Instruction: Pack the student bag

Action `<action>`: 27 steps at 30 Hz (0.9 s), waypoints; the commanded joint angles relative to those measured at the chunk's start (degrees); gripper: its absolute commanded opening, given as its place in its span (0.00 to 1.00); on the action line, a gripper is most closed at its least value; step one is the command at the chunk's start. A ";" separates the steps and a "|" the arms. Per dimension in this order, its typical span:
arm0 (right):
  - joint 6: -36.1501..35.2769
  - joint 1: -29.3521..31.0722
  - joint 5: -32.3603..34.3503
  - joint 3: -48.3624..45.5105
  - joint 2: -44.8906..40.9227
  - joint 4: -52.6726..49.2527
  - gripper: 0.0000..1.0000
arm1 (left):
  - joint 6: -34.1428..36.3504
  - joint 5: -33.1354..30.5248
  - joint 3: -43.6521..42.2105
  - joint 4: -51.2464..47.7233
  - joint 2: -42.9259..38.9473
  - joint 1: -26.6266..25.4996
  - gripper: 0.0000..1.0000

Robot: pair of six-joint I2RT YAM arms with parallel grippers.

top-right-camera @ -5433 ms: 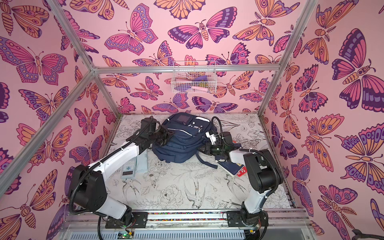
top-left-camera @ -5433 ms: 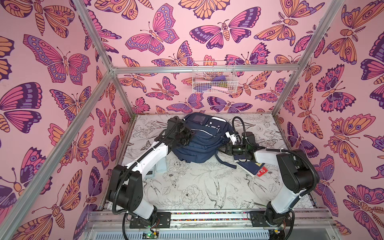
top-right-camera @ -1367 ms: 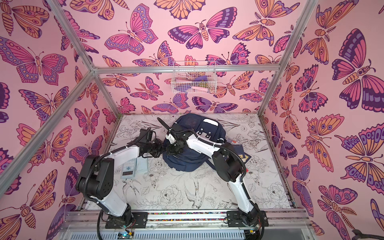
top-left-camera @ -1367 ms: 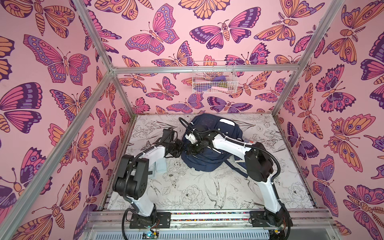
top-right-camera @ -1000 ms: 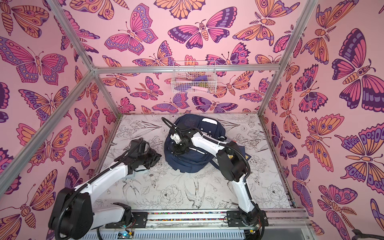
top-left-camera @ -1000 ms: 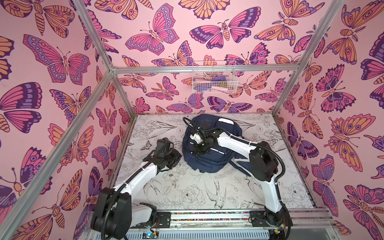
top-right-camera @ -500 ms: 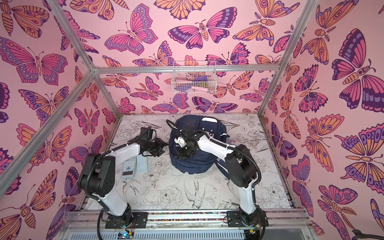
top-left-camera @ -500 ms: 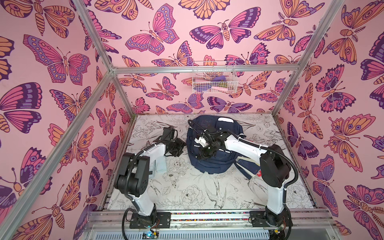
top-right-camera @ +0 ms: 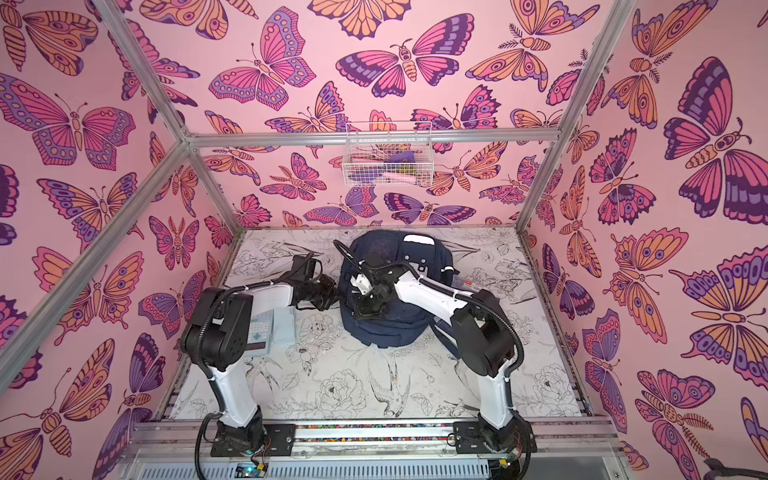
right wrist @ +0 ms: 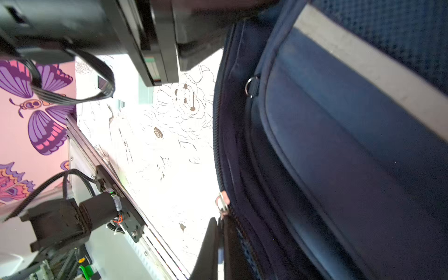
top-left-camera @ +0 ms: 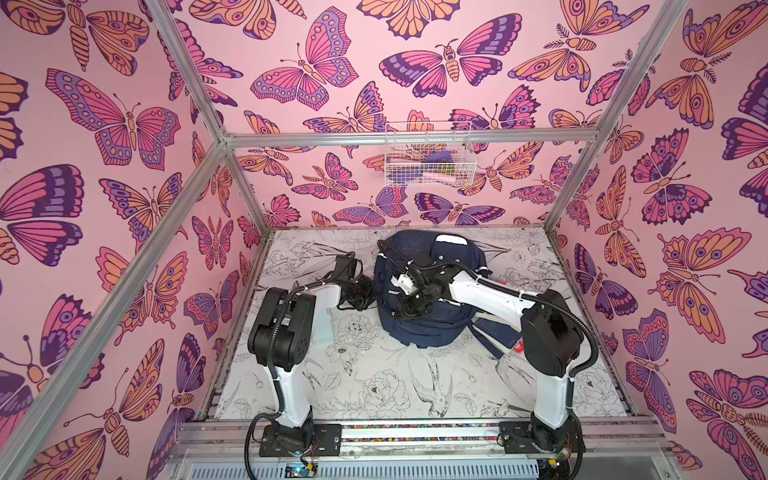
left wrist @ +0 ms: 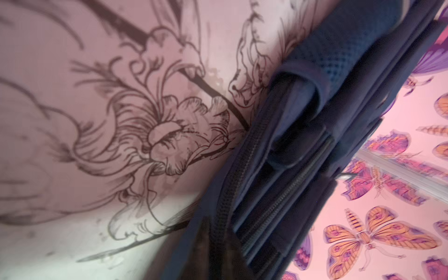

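left gripper (top-left-camera: 370, 293) closed on student bag (top-left-camera: 432, 332) edge, bag slid rightward

Contents of far wire basket (top-left-camera: 392, 174) too small to tell, dark books (top-left-camera: 498, 332) right of student bag (top-left-camera: 432, 332) partly hidden under right arm (top-left-camera: 490, 291), left wrist view blurred

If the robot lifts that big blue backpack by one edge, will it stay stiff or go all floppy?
Probably floppy: the backpack is soft cloth that slumps in a rounded heap, so it would likely sag. Its loose strap trails on the table, so it may dangle or snag.
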 commanded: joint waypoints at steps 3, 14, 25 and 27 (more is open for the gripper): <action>4.34 2.01 0.37 5.72 3.04 0.24 0.00 | -3.61 0.36 -3.72 4.53 -5.20 -0.54 0.00; 7.48 3.56 -1.07 29.53 17.99 -2.74 0.00 | -6.19 -7.42 -12.93 4.84 -17.33 -0.81 0.00; 3.72 3.63 2.43 15.34 5.20 -3.90 0.48 | -3.25 -11.73 -21.55 -1.15 -27.28 2.96 0.00; 2.43 3.60 4.05 10.99 0.71 -5.02 0.53 | -2.23 -10.17 -21.83 -0.13 -27.71 3.22 0.00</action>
